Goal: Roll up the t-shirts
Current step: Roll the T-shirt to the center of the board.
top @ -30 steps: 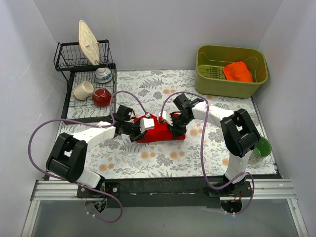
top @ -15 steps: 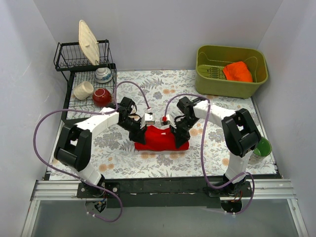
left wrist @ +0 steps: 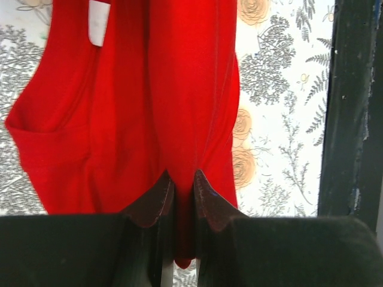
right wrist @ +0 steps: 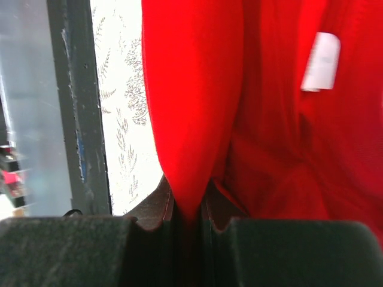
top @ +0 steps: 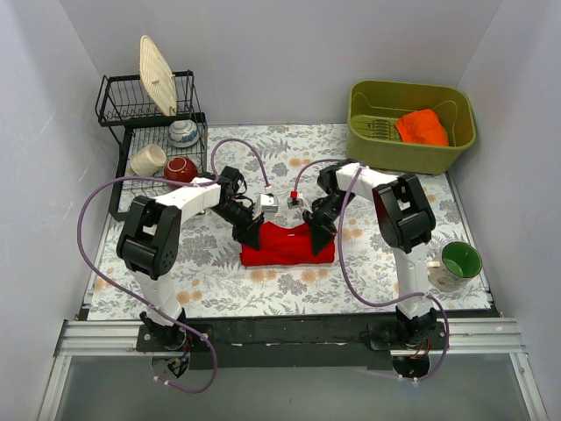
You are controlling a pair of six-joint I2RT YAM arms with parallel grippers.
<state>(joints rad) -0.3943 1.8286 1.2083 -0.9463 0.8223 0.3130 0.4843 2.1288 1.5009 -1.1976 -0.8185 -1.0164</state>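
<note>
My left jaws are pinched tight on a fold at one end of the red t-shirt (left wrist: 179, 89), and my right jaws grip a matching fold at the other end. In the last second both ends have shifted only a little, with the bundle in a long band at mid-surface. I judge the roll begun but loose, with more turning needed.
</note>
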